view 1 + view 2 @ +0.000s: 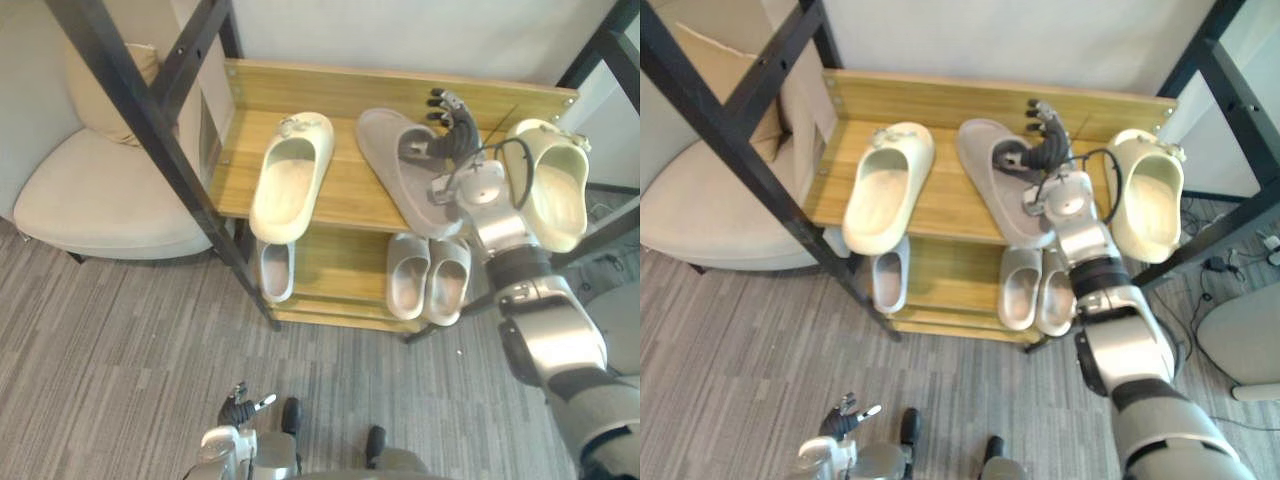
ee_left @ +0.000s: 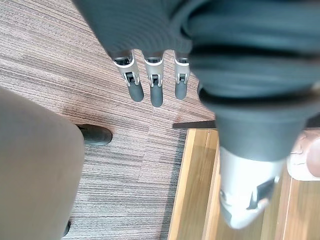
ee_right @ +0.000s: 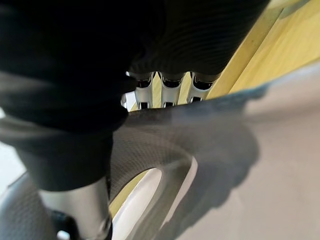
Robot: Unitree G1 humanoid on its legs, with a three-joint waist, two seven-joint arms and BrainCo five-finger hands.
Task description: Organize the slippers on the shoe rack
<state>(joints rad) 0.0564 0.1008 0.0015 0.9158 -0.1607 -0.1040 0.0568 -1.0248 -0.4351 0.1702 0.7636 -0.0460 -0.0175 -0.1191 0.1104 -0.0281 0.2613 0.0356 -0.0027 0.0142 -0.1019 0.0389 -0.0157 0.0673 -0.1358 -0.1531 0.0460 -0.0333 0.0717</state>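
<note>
Because the shoe rack (image 1: pixel 400 92) has no rim along the front of its top shelf (image 1: pixel 345 190), the main danger, as I judge it, is that a slipper falls to the floor when the grey one is moved. The grey slipper (image 1: pixel 395 175) lies in the middle of this shelf, between two cream slippers, and its heel reaches the front edge. The right cream slipper (image 1: pixel 550 190) lies at the right end of the shelf, just beside the right arm, and its heel seems to hang over the front edge. If the forearm swings to that side, it can push this slipper off. The left cream slipper (image 1: pixel 290 175) also sticks out over the front, so a wide turn of the grey sole can knock it. The right hand (image 1: pixel 452 130) is closing on the strap (image 3: pixel 200 145) of the grey slipper, with fingers over it and thumb under it. The strap looks soft, so the grip may slip during a lift. The left hand (image 2: pixel 152 85) hangs low near the floor with straight fingers and holds nothing.
</note>
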